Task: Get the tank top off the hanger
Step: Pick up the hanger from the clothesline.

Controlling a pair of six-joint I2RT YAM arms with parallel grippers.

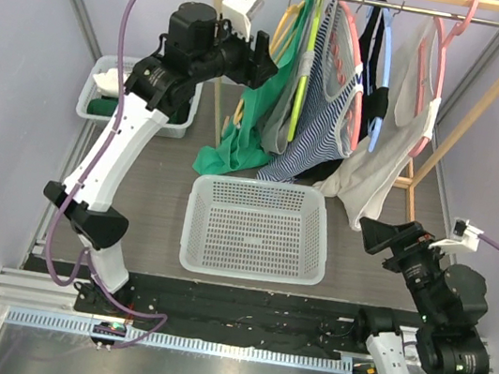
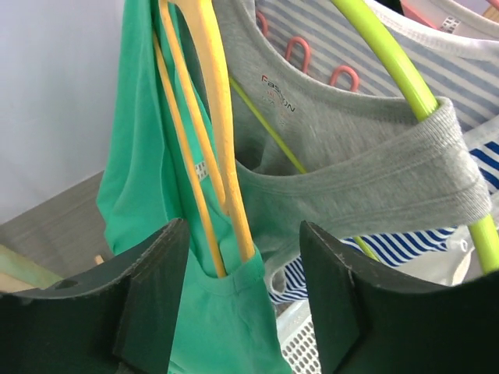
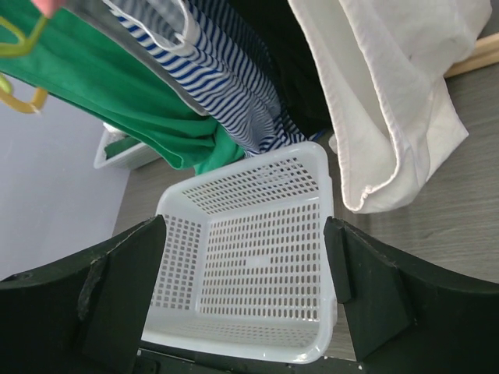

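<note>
The green tank top (image 2: 136, 179) hangs at the rack's left end on a yellow hanger (image 2: 222, 109), whose arm rises steeply between the parted jaws of the left tool (image 2: 243, 230); neither jaw appears to touch the strap yet. The right tool (image 3: 243, 226) gapes wide, low beside the white basket (image 3: 242, 173) and well apart from the rack. The hanger's hook and the top's far strap are out of sight.

We read one print only: "Fashion", faint, inside the gray tank top's (image 2: 343, 148) neckline, above the gap between the left gripper's (image 2: 243, 230) fingers (image 2: 156, 296).
</note>
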